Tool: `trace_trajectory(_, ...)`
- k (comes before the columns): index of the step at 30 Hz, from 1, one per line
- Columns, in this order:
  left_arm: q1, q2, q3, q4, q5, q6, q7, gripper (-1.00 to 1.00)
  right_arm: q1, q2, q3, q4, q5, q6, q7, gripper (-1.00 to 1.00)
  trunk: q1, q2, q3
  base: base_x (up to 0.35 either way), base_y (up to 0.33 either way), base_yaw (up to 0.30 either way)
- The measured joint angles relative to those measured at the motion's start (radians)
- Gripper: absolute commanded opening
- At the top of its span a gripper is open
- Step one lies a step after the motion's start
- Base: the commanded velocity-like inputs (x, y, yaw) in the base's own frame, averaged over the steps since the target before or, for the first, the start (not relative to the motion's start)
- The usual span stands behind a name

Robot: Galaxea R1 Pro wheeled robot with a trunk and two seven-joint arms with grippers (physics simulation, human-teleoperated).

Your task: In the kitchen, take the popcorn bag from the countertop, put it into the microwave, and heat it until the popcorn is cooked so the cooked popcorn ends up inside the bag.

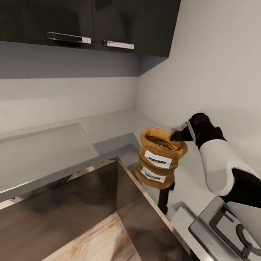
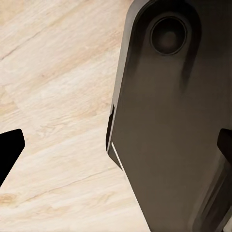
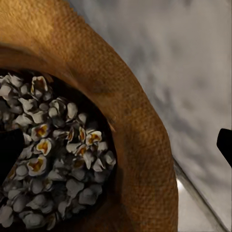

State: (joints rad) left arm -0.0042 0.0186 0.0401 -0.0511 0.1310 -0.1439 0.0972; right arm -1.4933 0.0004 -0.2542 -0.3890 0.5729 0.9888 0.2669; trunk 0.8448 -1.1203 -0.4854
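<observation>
The popcorn bag [image 1: 160, 156] sits upright on the countertop [image 1: 106, 128] near the wall corner, its mirror image showing in the glossy slab beneath it. It looks to me like a soft burlap-weave sack, light, with a thick rolled rim that should give under pressure; the kernels [image 3: 58, 159] lie loose inside, so I would keep it upright. The rim is where I mean to take hold. My right gripper [image 1: 177, 136] is at that rim now: in the right wrist view one finger is inside the mouth over the kernels and the other [image 3: 225, 145] outside the wall, jaws wide and straddling the rim, not yet clamping it. My left gripper [image 2: 116, 145] hangs apart over the wooden floor [image 2: 53, 87], holding nothing, jaws spread
</observation>
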Motion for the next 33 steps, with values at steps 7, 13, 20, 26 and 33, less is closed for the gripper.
trace_trajectory(7,0.0,0.0,0.0,0.0,0.0,0.0,0.0,1.0,0.0,-0.013,0.002,0.056,0.018,-0.056,0.006,1.0,0.0,0.0,0.0,0.0,0.0,0.0)
trace_trajectory(13,0.0,0.0,0.0,0.0,0.0,0.0,0.0,1.0,0.0,-0.022,0.002,0.058,0.014,-0.057,0.006,-1.0,0.0,0.0,0.0,0.0,0.0,0.0)
trace_trajectory(20,0.0,0.0,0.0,0.0,0.0,0.0,0.0,1.0,-0.001,-0.023,0.007,0.058,0.027,-0.049,0.002,-1.0,0.0,0.0,0.0,0.0,0.0,0.0)
trace_trajectory(26,0.0,0.0,0.0,0.0,0.0,0.0,0.0,1.0,0.0,-0.023,0.007,0.058,0.022,-0.044,0.005,-1.0,0.0,0.0,0.0,0.0,0.0,0.0)
trace_trajectory(33,0.0,0.0,0.0,0.0,0.0,0.0,0.0,1.0,0.0,-0.023,0.005,0.041,0.014,0.056,0.007,-1.0,0.0,0.0,0.0,0.0,0.0,0.0)
